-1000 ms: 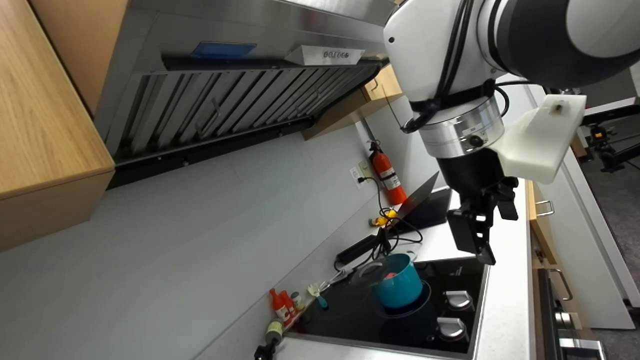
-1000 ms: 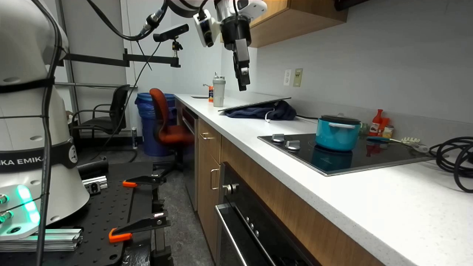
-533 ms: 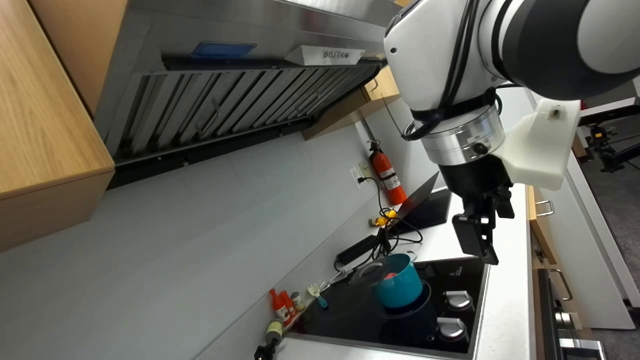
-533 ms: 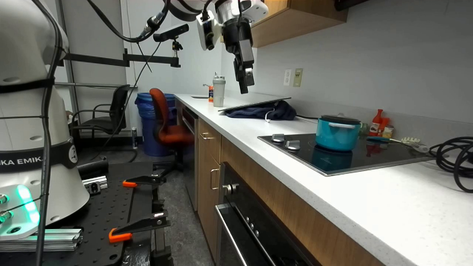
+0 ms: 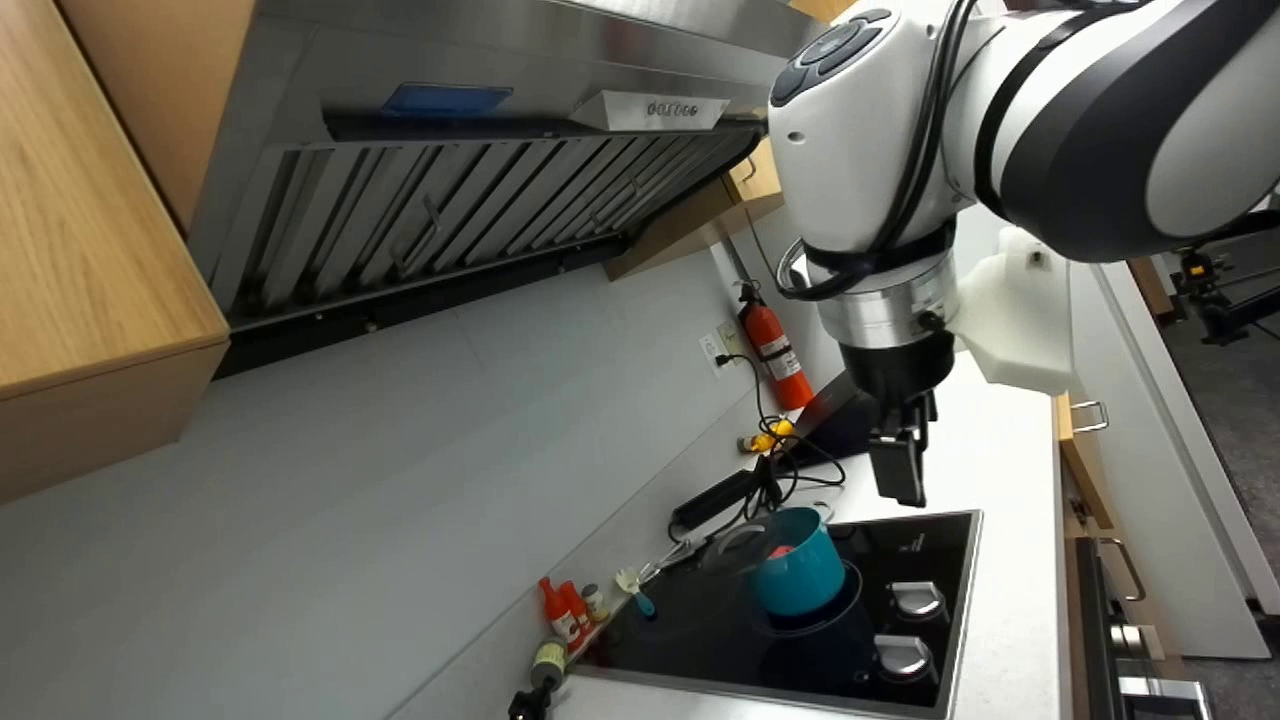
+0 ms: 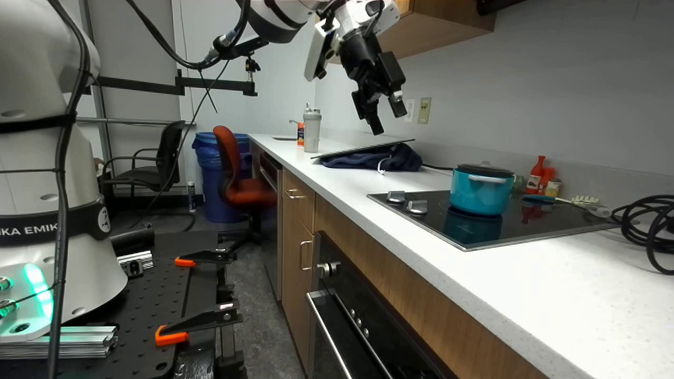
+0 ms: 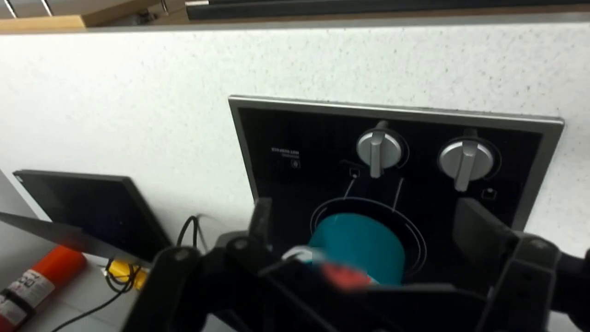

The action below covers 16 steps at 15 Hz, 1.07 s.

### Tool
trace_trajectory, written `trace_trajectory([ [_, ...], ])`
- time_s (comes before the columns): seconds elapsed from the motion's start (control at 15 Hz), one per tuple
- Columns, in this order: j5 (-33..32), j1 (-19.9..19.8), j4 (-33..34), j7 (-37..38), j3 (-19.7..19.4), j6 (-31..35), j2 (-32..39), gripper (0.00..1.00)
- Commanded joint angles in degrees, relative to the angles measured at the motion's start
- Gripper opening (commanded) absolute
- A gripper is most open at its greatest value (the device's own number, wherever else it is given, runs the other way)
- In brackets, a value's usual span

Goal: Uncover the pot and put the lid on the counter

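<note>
Counter (image 6: 558,279), flat and speckled white, is the destination; and now the bulky white-and-black robot arm (image 5: 1070,140) swings in nearer the black glass cooktop (image 6: 547,223)! Its black two-fingered gripper (image 6: 388,121) has just turned, jaws spread, nothing held, well above the cooktop's level. On the cooktop stands the small round teal pot (image 6: 480,196), dark see-through lid (image 6: 484,170) on top. Likely lining up for it; uncovering hasn't begun.
</note>
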Motion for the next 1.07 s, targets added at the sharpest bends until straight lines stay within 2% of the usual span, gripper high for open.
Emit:
trace_trajectory([
  [0.0, -4.19, -0.90, 3.65, -0.66, -1.57, 6.39, 4.21, 1.00],
  [0.47, -7.64, -1.38, 9.71, 0.94, -4.15, 16.75, 12.50, 1.00],
  [1.0, -10.09, -1.71, 17.56, 2.12, -6.73, 24.04, 22.63, 1.00],
])
